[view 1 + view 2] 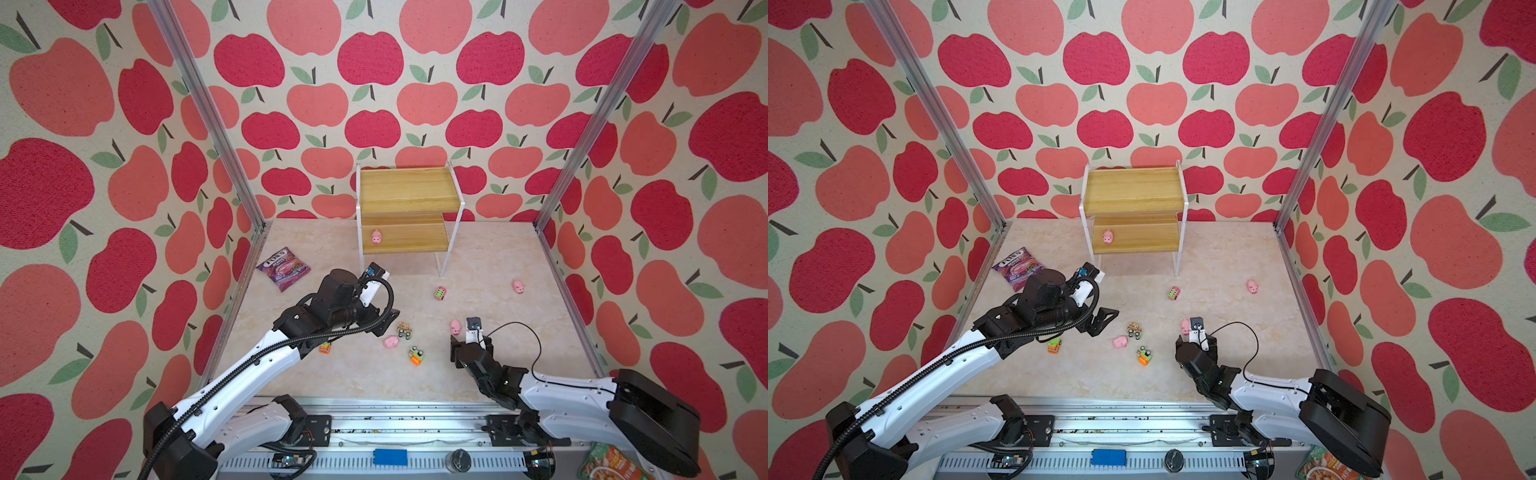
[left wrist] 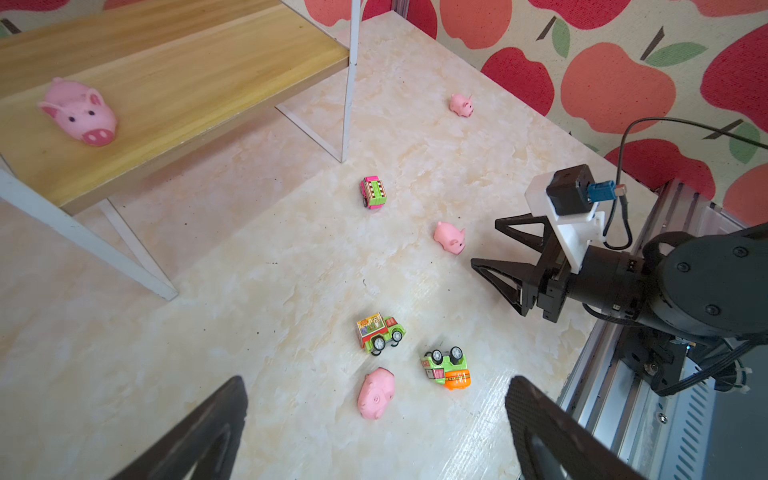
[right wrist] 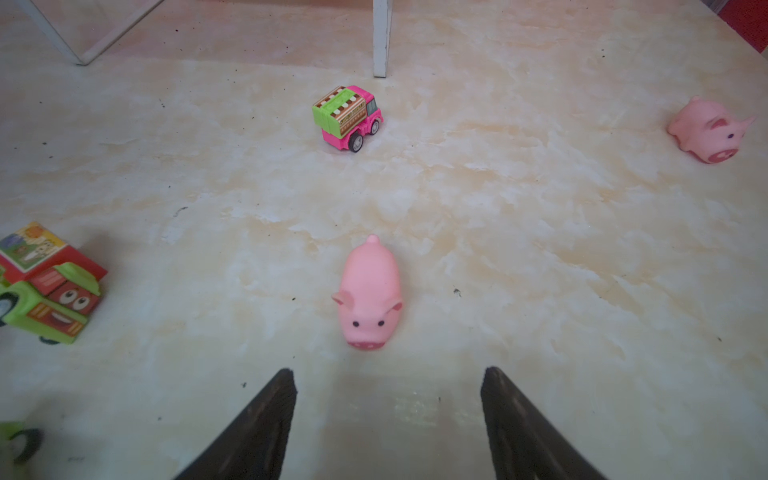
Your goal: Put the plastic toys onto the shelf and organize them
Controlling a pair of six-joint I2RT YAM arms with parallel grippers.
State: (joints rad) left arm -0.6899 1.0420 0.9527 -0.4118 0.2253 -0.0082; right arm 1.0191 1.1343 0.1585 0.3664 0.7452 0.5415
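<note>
Just ahead of the right fingers (image 3: 257, 424), a pig (image 3: 370, 295) is sitting upright on the counter (image 3: 540, 249), snout facing the wrist camera. Those fingers are standing apart, gripping nothing. Left fingers (image 2: 199, 436) are hanging wide apart and empty too, hovering over a tipped pig (image 2: 376, 395). One shelved pig (image 1: 376, 237) is already resting on the lower board of the shelf (image 1: 405, 191). A far pig (image 1: 518, 286), pink car (image 1: 441, 293), truck (image 1: 404, 330), flipped car (image 1: 416, 356) and orange car (image 1: 325, 348) are lying scattered on the counter, none of them on it. Pig's looking light, soft and rubbery, probably squishy and a bit skiddy, though I'm only guessing from a slightly blurry close-up. I'm thinking pinch across the fat flanks just behind the ears, skipping the tapered snout and rump.
</note>
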